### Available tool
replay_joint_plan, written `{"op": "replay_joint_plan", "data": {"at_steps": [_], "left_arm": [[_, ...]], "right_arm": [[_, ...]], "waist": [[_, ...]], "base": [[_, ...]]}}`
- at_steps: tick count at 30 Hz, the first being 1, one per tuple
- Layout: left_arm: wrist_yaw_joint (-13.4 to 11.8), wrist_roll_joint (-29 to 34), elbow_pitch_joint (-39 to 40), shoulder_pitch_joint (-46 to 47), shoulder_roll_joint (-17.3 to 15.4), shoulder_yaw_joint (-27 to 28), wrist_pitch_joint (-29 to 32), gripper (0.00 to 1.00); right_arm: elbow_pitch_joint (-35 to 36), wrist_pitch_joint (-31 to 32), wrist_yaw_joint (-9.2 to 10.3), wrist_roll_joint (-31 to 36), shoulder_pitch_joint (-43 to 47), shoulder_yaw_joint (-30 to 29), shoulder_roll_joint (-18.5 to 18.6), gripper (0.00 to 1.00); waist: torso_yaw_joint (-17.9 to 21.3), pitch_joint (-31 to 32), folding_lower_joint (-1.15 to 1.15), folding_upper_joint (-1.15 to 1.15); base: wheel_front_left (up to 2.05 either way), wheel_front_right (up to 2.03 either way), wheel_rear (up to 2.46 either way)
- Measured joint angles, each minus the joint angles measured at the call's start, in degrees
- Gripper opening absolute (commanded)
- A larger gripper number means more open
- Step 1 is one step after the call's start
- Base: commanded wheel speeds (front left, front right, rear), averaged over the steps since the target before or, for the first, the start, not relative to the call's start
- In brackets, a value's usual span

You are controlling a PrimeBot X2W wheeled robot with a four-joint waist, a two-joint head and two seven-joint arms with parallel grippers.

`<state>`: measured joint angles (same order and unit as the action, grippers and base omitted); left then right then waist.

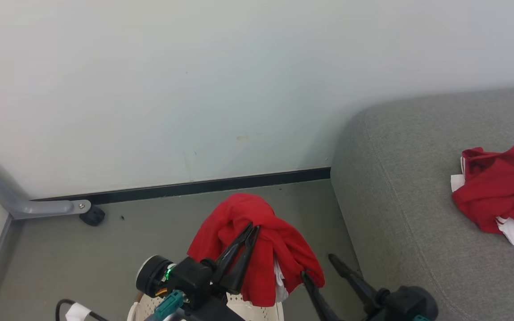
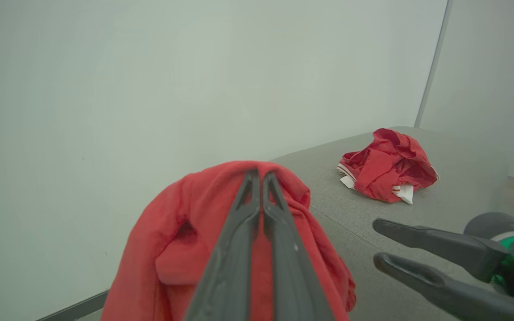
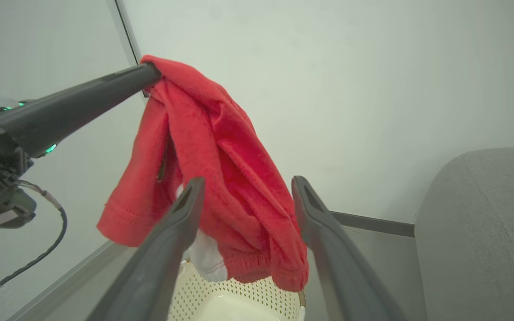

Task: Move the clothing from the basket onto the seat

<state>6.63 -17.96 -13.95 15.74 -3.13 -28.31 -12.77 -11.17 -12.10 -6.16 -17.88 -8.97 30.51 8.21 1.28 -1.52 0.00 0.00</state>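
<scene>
Garment [image 1: 234, 214] in left claw [image 1: 253, 228] above basket [image 1: 261, 313], probably floor-standing — seat [image 1: 395, 214] right, another garment [image 1: 502, 191] on it.

Nothing legible here, whether word, number, brand or sign. The white patches on the red clothing [image 1: 502, 191] lying on the seat [image 1: 400, 214] are too crumpled and small to show print, and the white tab [image 1: 77, 311] at the picture's lower left edge is too small to make out.
</scene>
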Motion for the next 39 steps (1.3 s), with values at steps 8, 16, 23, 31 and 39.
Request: {"op": "replay_joint_plan", "data": {"at_steps": [8,16,23,31,39], "left_arm": [[0.00,-0.01,1.86,-1.00,-0.02,-1.08,1.35,0.00],[0.01,-0.04,3.05,-0.91,-0.04,-2.72,2.60,0.00],[0.01,-0.14,3.81,-0.85,-0.04,-3.11,3.18,0.00],[0.00,-0.37,4.12,-0.91,-0.07,-2.96,3.83,0.00],[-0.09,-0.37,4.70,-0.92,-0.08,-2.76,4.45,0.66]], "right_arm": [[-1.57,1.57,-0.52,0.10,-4.77,5.16,-1.96,1.00],[-6.47,3.13,-0.90,-0.24,-9.85,8.62,-2.68,1.00],[-10.09,3.47,-0.91,-1.38,-12.89,10.49,-3.01,0.00],[-12.26,2.87,-0.91,-4.11,-14.69,13.06,-3.23,0.00],[-14.06,1.85,-0.91,-5.57,-16.67,13.33,-2.94,0.00]], "waist": [[-0.65,-0.12,0.00,0.00],[-2.22,-0.56,0.00,0.00],[-3.39,-1.00,0.00,0.00],[-3.71,-1.33,0.00,0.00],[-3.41,-1.67,0.00,0.00]], "base": [[0.00,0.00,0.00],[0.00,0.00,0.00],[0.00,0.00,0.00],[0.00,0.00,0.00],[0.00,0.00,0.00]]}}
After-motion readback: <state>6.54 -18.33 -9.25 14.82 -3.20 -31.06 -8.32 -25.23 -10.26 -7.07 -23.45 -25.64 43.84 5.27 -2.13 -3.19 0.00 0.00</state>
